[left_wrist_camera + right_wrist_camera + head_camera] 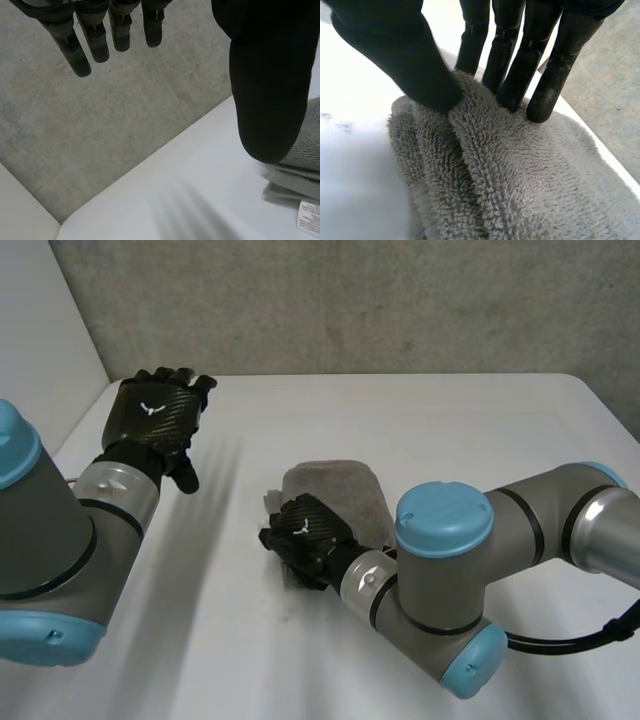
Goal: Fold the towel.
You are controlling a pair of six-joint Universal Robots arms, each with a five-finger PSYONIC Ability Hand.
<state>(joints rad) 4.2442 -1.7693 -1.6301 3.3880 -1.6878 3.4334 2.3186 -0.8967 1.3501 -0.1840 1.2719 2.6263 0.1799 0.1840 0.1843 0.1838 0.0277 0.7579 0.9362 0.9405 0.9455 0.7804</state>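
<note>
The grey towel [340, 488] lies folded in the middle of the white table [430, 420]. The right hand [305, 533] sits on its near edge, with thumb and fingers squeezing a fold. The left hand [155, 415] is well apart from it, fingers straight, holding nothing.

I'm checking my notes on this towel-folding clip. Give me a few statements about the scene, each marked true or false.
1. The right hand pinches a ridge of the towel between thumb and fingers. True.
2. The left hand holds a corner of the towel. False: it is open, holds nothing and is well apart from the towel.
3. The towel lies spread flat in a single layer. False: it is bunched up, with folds and stacked layers showing.
4. The towel is grey and lies on the white table. True.
</note>
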